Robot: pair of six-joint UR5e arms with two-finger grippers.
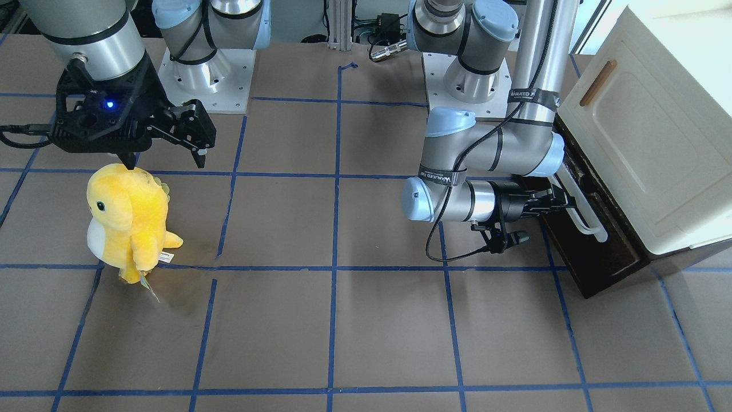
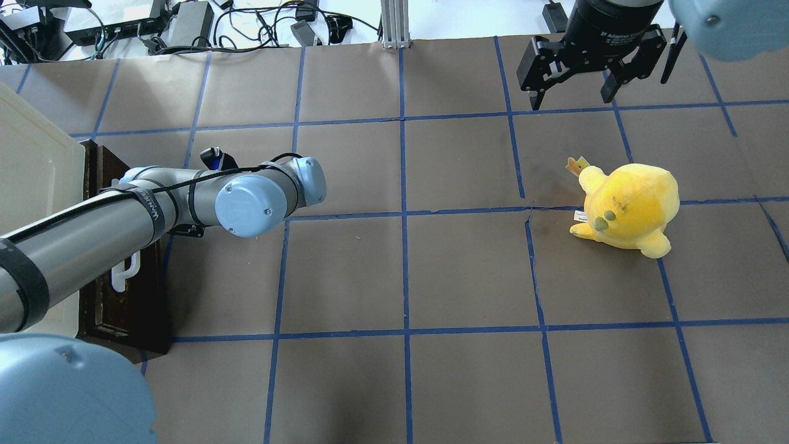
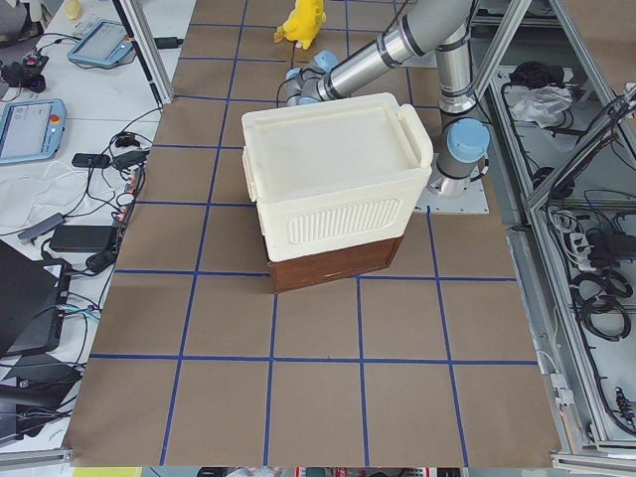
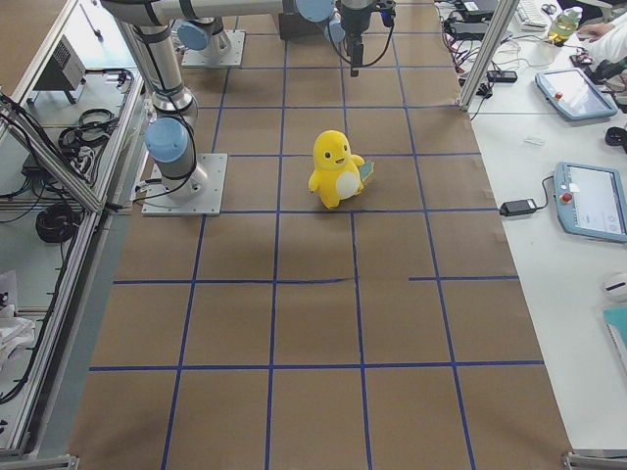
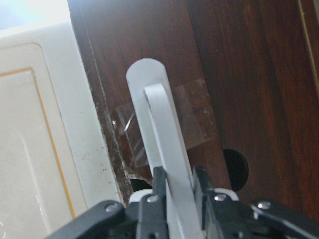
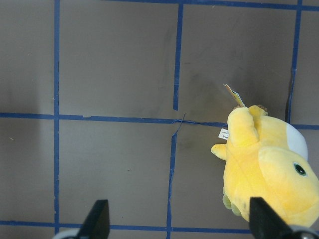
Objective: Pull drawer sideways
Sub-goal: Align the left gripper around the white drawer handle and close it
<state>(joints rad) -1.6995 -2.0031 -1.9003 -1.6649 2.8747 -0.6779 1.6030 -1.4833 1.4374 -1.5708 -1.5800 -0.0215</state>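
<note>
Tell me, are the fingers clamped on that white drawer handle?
Shut on it: the fingers of the left gripper press both sides of the white handle, no gap showing.

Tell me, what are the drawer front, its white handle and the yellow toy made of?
Drawer front: looks like dark varnished wood, with visible grain streaks. Handle: probably smooth white plastic, slightly glossy. Yellow toy: soft fuzzy plush fabric, likely stuffed.

Not much to read on me tbh. The black strap [image 1: 443, 178] round my left arm [image 1: 492, 151] says something like "WANUEED", same again on the upper strap [image 1: 523, 94]. My right gripper [image 2: 571, 98] has white print on its body starting "Adaptive" — rest too small.
</note>
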